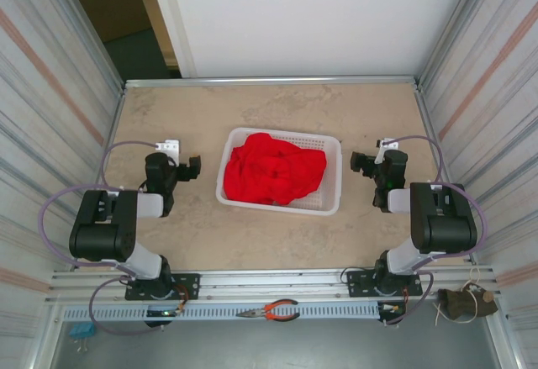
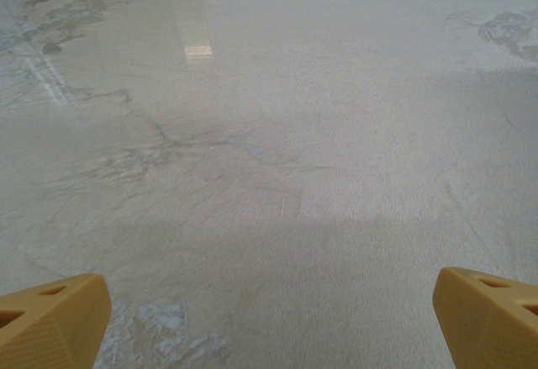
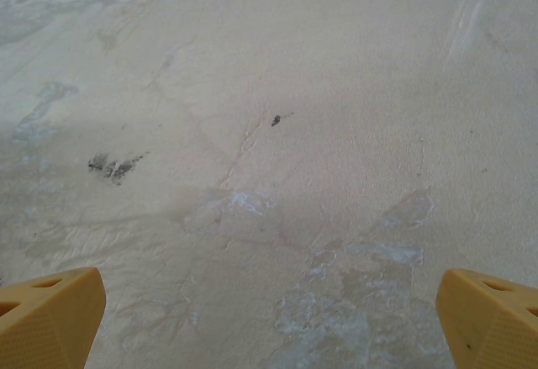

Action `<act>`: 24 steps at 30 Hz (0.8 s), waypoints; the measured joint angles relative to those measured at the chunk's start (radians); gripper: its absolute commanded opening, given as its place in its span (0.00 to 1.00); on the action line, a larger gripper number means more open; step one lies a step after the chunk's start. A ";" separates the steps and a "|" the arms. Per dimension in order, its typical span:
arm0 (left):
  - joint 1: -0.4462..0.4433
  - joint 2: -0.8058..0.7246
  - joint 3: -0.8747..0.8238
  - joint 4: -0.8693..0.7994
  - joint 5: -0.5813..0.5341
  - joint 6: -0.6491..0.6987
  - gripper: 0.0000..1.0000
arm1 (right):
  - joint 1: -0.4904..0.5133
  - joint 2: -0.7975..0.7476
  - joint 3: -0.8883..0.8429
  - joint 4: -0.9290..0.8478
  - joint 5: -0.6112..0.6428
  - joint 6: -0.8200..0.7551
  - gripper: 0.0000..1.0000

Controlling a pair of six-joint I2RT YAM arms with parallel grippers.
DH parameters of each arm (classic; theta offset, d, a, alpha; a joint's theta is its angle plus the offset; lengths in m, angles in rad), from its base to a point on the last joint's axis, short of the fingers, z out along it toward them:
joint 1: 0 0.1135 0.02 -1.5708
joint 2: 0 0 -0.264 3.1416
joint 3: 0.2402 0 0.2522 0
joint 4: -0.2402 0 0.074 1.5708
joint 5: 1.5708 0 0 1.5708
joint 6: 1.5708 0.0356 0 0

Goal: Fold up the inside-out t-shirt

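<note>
The bright red, soft and wrinkled cloth t-shirt [image 1: 276,171] lies crumpled in a heap inside a white rectangular plastic basket [image 1: 333,176] with small holes in its walls. The basket stands in the middle of the beige, marble-patterned table [image 1: 210,234]. The shirt fills most of the basket.

The left gripper [image 1: 192,167] is to the left of the basket, apart from it, with its jaws spread wide. In the left wrist view its orange fingertips [image 2: 55,318] stand far from each other, with bare table between them. The right gripper [image 1: 362,164] is to the right of the basket, near it but not touching. Its jaws are also spread wide, and its orange fingertips [image 3: 50,314] hold nothing.

Pliers with red handles [image 1: 273,310] lie on the metal rail [image 1: 252,281] at the near edge.
</note>
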 measured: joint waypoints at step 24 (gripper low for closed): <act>-0.177 -0.455 0.277 -0.688 -0.244 -0.159 0.99 | -0.180 -0.338 0.536 -0.839 -0.130 0.453 0.99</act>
